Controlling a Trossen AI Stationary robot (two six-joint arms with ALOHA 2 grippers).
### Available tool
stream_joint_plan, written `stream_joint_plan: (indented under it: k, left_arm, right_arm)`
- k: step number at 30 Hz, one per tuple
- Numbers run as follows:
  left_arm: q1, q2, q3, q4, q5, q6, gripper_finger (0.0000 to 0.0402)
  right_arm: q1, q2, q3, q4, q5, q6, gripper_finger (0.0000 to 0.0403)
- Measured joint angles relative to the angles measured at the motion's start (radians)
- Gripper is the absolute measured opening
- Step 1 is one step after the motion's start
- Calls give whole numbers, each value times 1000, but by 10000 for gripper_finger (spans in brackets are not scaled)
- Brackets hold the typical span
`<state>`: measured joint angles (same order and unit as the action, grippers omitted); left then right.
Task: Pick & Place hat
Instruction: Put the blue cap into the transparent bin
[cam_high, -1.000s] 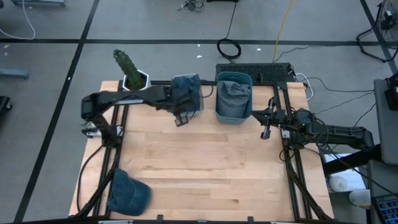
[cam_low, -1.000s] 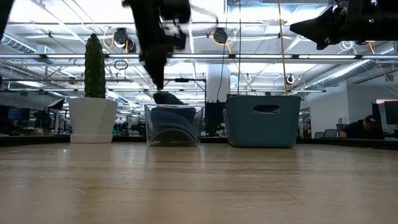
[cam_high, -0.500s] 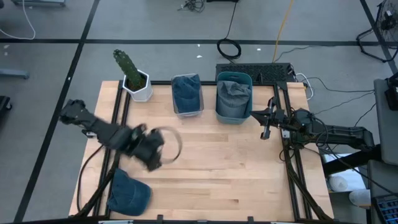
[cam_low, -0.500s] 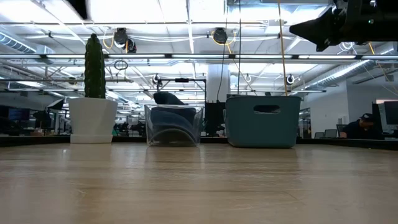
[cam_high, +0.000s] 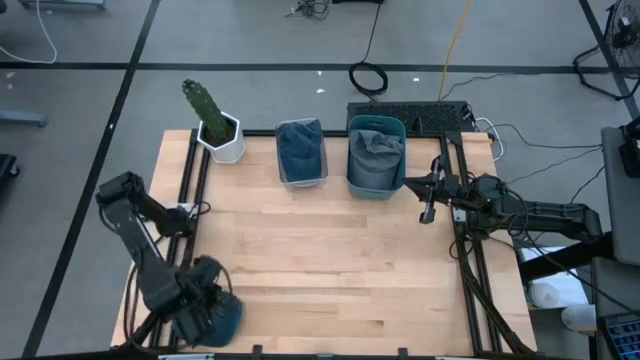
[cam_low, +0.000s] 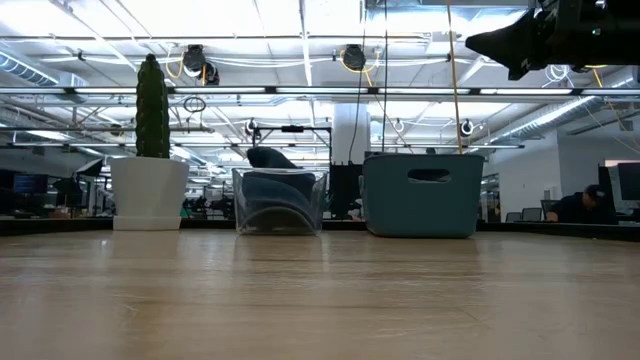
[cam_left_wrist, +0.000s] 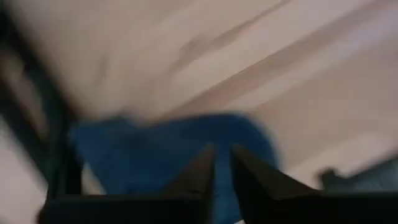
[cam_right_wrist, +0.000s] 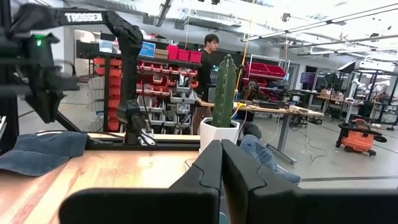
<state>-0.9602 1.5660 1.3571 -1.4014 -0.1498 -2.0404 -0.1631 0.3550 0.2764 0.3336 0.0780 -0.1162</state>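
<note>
Hat at table's 7 o'clock corner, left gripper poised over it, fingers a slit apart, right gripper closed, empty, parked at 2 o'clock edge.

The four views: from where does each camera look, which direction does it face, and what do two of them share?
High view: above the table, facing straight down; both arms show, left gripper over the blue hat.
Low view: at table height, facing level toward the cactus and bins; the right arm shows above.
Left wrist view: looks past its fingers at the hat.
Right wrist view: looks past its shut fingers across the table.
Shared: high and right wrist views both show hat and cactus.
</note>
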Motion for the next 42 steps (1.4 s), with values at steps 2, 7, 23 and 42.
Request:
stream_joint_plan:
  k: [2, 7, 23, 42]
  left_arm:
    - [-20, 25, -39, 22, 88, -114, 84]
    - [-53, 83, -131, 254, 179, -196, 148]
    - [-15, 101, -151, 294, 460, -318, 182]
    - [16, 117, -235, 380, 432, -269, 146]
  right_arm:
    - [0, 0, 0, 0, 0, 0, 0]
    - [0, 0, 0, 9, 0, 0, 0]
    - [0, 8, 0, 111, 0, -78, 0]
    - [0, 16, 0, 134, 0, -79, 0]
